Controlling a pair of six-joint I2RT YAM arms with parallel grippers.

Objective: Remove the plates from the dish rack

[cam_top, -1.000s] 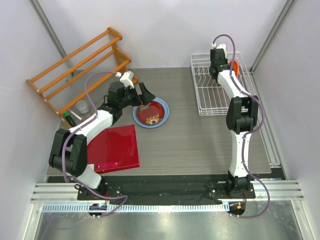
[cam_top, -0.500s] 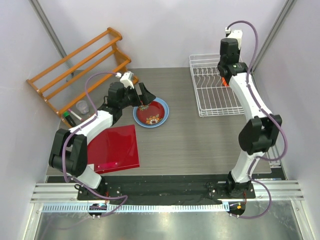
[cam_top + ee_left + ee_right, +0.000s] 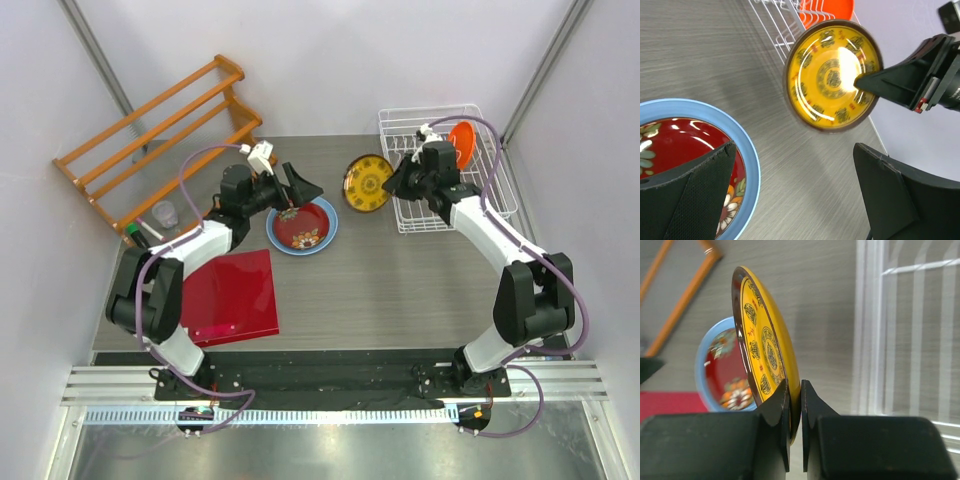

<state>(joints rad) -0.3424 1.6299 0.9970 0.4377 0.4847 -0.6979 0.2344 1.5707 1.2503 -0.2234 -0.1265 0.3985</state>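
So the right gripper (image 3: 795,390), clamped on the rim of the yellow plate (image 3: 368,182), just swung it out of the rack (image 3: 412,212), leaving only the orange plate (image 3: 462,140) inside, while the left gripper (image 3: 297,192) sits wide open holding nothing.

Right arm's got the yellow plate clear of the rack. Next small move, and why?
Probably carry it left toward the blue plate stack. The yellow plate hangs on edge in the shut right jaws, outside the dish rack; the left jaws hover open over the stack.
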